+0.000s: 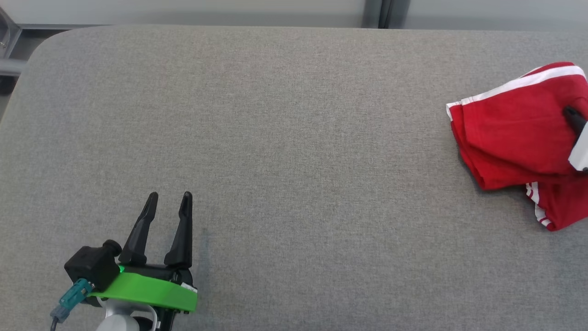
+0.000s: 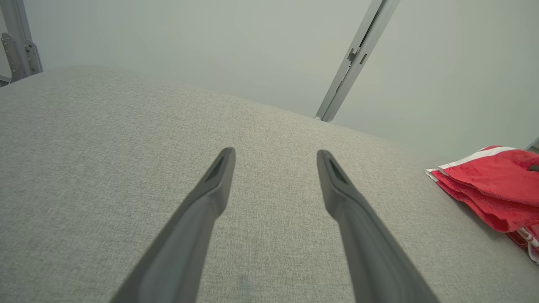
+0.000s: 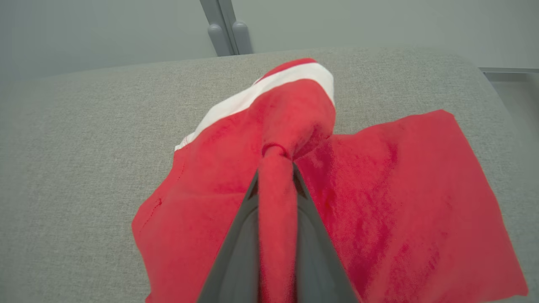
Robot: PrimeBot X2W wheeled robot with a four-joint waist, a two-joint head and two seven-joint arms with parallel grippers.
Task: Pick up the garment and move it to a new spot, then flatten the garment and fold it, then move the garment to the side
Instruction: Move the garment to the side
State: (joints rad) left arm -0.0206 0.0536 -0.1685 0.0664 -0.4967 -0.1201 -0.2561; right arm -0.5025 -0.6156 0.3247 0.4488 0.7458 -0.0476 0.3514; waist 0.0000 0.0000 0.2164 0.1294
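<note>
The garment (image 1: 514, 133) is red with white stripes and lies bunched at the far right of the grey padded table (image 1: 294, 138). It also shows at the right edge of the left wrist view as the garment (image 2: 492, 189). My right gripper (image 3: 276, 162) is shut on a pinched fold of the garment (image 3: 379, 202), with red cloth squeezed between its two fingers. In the head view the right gripper (image 1: 574, 117) is partly cut off by the frame edge. My left gripper (image 1: 169, 198) hovers open over bare table at the lower left, far from the cloth, its fingers (image 2: 219, 176) spread wide.
The table's rounded far-left corner (image 1: 41, 41) borders a metal frame. A grey upright post (image 2: 358, 59) stands behind the far edge against a pale wall. Bare grey surface stretches between the two grippers.
</note>
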